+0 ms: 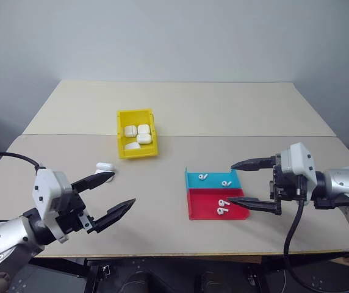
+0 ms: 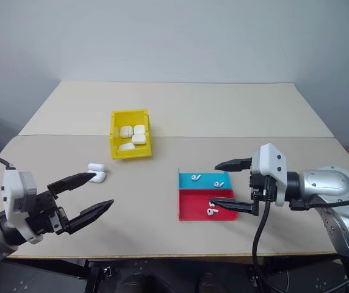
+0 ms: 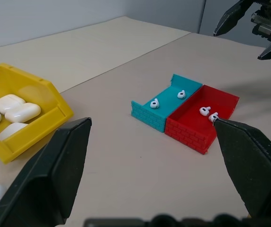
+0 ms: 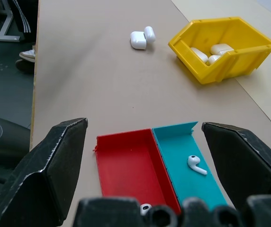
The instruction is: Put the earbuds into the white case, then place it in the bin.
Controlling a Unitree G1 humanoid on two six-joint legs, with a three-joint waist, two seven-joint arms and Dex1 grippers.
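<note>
Both grippers spread and empty above the desk (image 1: 180,122).

The left gripper (image 1: 112,193) hovers just short of the white case (image 1: 104,166), lying lid-open on the desk. The right gripper (image 1: 252,184) hangs beside the red-and-teal tray (image 1: 208,210) holding four earbuds (image 1: 223,207). The yellow bin (image 1: 136,150), farther back, holds closed cases.

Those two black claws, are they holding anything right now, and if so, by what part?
Nothing is held. The left gripper and the right gripper both stand open and empty. The open white case lies on the table, and the earbuds sit in the tray.
</note>
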